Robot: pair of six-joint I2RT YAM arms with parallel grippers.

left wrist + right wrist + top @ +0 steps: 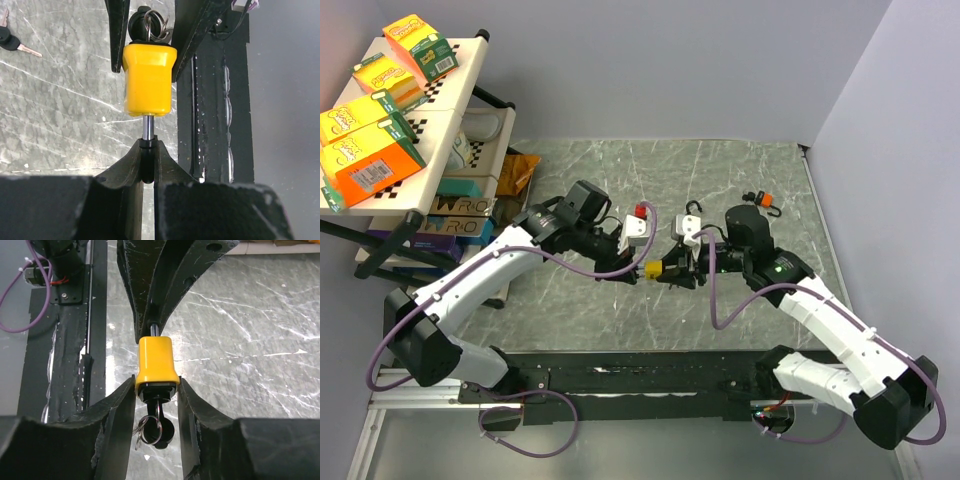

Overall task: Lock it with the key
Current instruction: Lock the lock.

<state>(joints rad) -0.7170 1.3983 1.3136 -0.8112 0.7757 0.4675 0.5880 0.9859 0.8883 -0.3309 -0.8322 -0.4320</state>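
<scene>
Two grippers meet at one yellow padlock (650,268), which hangs in the air between them above the marbled table (620,170); it touches nothing but their fingers. On the padlock's shackle side, the left gripper (146,160) is clenched tight on the bare steel shackle (148,127), its two dark fingers (129,167) pinched together around the bar just below the yellow body. On the opposite end of the padlock, the right gripper (157,390) straddles the key end; its fingers (120,412) stand partly apart and lie against both sides of the body, grasping it there. A key (159,426) with a black head and a wire ring sticks out of that end of the padlock, in the gap between the right fingers and back toward the palm; neither finger touches the key head. Seen from the left wrist, a second, loose key (11,41) lies flat on the table, well apart from the padlock. Well to the left of the padlock in the overhead view stands a shelf rack (430,130) carrying orange and yellow boxes (370,160).
</scene>
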